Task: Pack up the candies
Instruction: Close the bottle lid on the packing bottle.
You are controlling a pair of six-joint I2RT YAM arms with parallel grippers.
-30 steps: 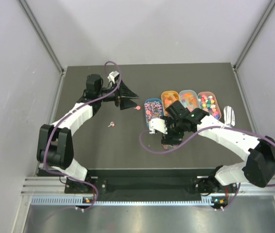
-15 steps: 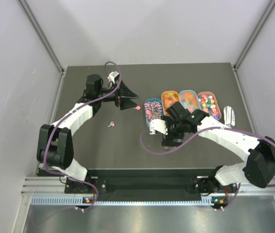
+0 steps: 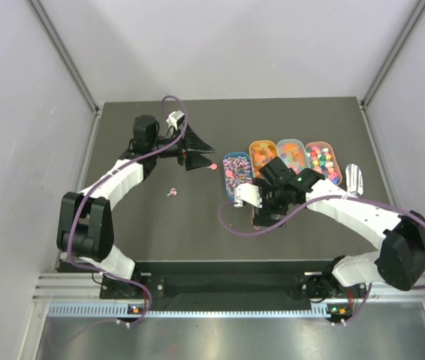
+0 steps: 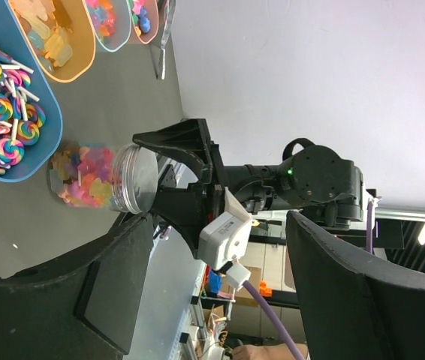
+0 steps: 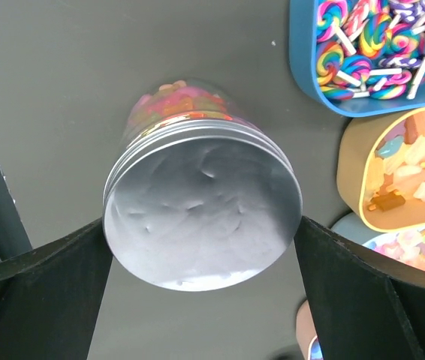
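1. Tiny bright mixed-colour candies sit in four oval trays at mid-right of the dark table, and more inside the clear round jar with a silver screw lid.
2. Trays stand side by side in a row, each long axis running near-to-far: blue oval tray, orange oval tray, pale teal oval tray, pink oval tray.
3. Swirl lollipops in the blue tray lie flat, sticks pointing every which way, with no common axis.
4. The jar stands upright, lid up, just near-side of the blue and orange trays. Gummies show through its wall.
5. Right gripper hangs over the jar, jaws spread wide either side of the lid. The pads appear just clear of the rim.
6. Left gripper is spread open and empty over the far-left table, pointing toward the trays.
7. Two loose sweets lie on the table: a red one just beside the left gripper and a pink one nearer. They are small lollipops.
8. A silver metal scoop lies right of the pink tray, long axis near-to-far.
9. In the top view the jar is almost wholly hidden under the right gripper.
10. In the right wrist view the lid covers the jar's lower body, and the trays are cut off at the frame edge.
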